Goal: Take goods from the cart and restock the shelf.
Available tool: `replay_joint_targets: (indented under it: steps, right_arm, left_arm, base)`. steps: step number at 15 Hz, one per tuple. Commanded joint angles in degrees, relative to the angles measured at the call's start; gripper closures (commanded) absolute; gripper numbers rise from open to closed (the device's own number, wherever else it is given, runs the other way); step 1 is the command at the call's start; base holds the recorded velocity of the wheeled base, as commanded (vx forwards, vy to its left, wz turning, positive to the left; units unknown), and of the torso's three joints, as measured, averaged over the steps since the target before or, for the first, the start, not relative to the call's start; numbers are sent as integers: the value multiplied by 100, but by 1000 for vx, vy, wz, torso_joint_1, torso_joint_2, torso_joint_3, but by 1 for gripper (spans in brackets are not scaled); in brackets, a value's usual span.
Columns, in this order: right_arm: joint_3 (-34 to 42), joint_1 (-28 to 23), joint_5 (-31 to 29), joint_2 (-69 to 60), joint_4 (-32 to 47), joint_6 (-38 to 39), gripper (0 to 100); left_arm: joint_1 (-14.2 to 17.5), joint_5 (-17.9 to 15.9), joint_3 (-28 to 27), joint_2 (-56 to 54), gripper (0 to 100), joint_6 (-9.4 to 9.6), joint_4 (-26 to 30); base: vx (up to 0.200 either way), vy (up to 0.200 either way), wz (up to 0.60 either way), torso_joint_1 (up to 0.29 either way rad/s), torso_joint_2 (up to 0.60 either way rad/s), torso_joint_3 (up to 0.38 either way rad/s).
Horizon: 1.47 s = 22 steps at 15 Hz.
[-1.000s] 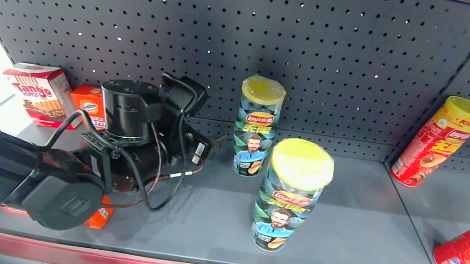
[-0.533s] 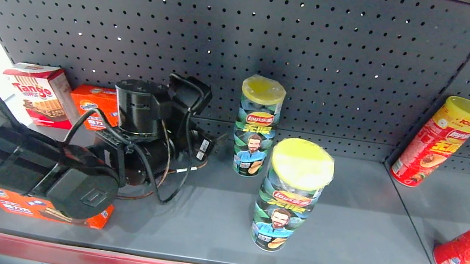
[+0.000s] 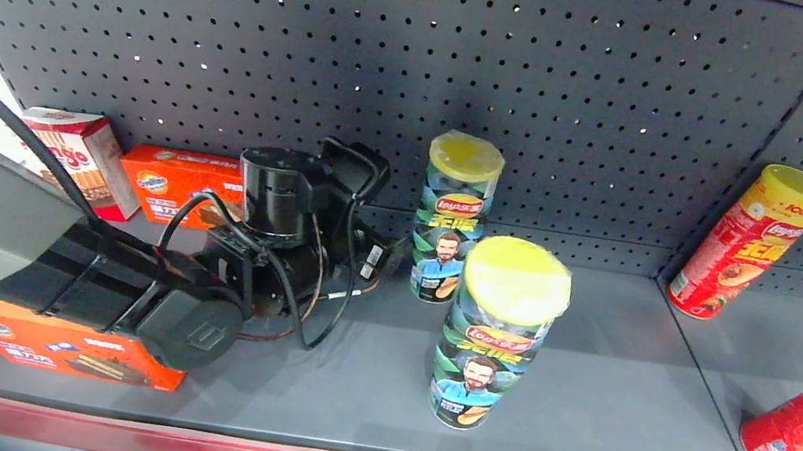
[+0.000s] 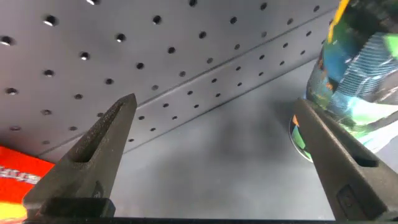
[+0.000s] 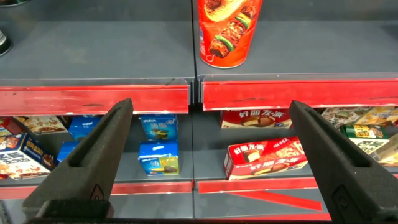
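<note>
I see my left pincer [image 4: 214, 102] spread apart at 9 o'clock of the rear green can [image 3: 453, 217] on the shelf [image 3: 606, 399]; my right pincer [image 5: 211, 106] is spread too.

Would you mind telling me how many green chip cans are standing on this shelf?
2. The back green can stands by the pegboard, beside the open left gripper; the front green can stands nearer the shelf edge. The left arm may hide more.

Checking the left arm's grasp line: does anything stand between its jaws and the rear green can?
Nothing visible does. The rear can stands right beside one tip of the open left jaws, and only bare shelf shows between the jaws.
</note>
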Motion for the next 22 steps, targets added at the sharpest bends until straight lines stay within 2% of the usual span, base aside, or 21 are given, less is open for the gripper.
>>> replay_joint_targets:
  steps: [1, 2, 4, 8, 9, 11, 16, 18, 19, 20, 21, 22]
  right_arm:
    - [0, 0, -2, 7, 0, -4, 0]
    - [0, 0, -2, 7, 0, -4, 0]
    - [0, 0, -2, 7, 0, -4, 0]
    - [0, 0, -2, 7, 0, -4, 0]
    - [0, 0, -2, 7, 0, -4, 0]
    - [0, 0, -2, 7, 0, -4, 0]
    - [0, 0, 42, 7, 0, -13, 0]
    - [0, 8, 33, 7, 0, 101, 0]
    - [-536, 35, 51, 174, -26, 163, 0]
    - [-1714, 52, 33, 1220, 97, 462, 0]
    - [-2197, 96, 165, 1958, 167, 787, 0]
    - [-2355, 263, 455, 2143, 141, 778, 0]
  left_arm:
    - [-3, 8, 3, 60, 0, -11, -7]
    - [-12, 8, 12, 25, 0, -47, -16]
    - [50, 8, 73, -221, 0, 6, -25]
    - [129, 149, 653, -1179, 0, 15, 2]
    - [129, 157, 1110, -1671, 0, 15, -7]
    - [138, 140, 1576, -2067, 0, 24, -51]
    - [146, 201, 1937, -2524, 0, 32, -7]
    - [313, 237, 2025, -2524, 0, 24, -60]
    - [322, 228, 1998, -2515, 0, 15, -68]
    - [331, 228, 2060, -2532, 0, 6, -68]
    - [331, 228, 2077, -2515, 0, -3, -77]
    - [331, 228, 2086, -2515, 0, 15, -95]
  base:
    - [0, 0, 0, 0, 0, 0]
    - [0, 0, 0, 0, 0, 0]
    - [0, 0, 0, 0, 0, 0]
    - [0, 0, 0, 0, 0, 0]
    - [0, 0, 0, 0, 0, 0]
    - [0, 0, 0, 0, 0, 0]
    - [0, 0, 0, 0, 0, 0]
    - [0, 0, 0, 0, 0, 0]
    - [0, 0, 0, 0, 0, 0]
    - [0, 0, 0, 0, 0, 0]
    - [0, 0, 0, 0, 0, 0]
    - [0, 0, 0, 0, 0, 0]
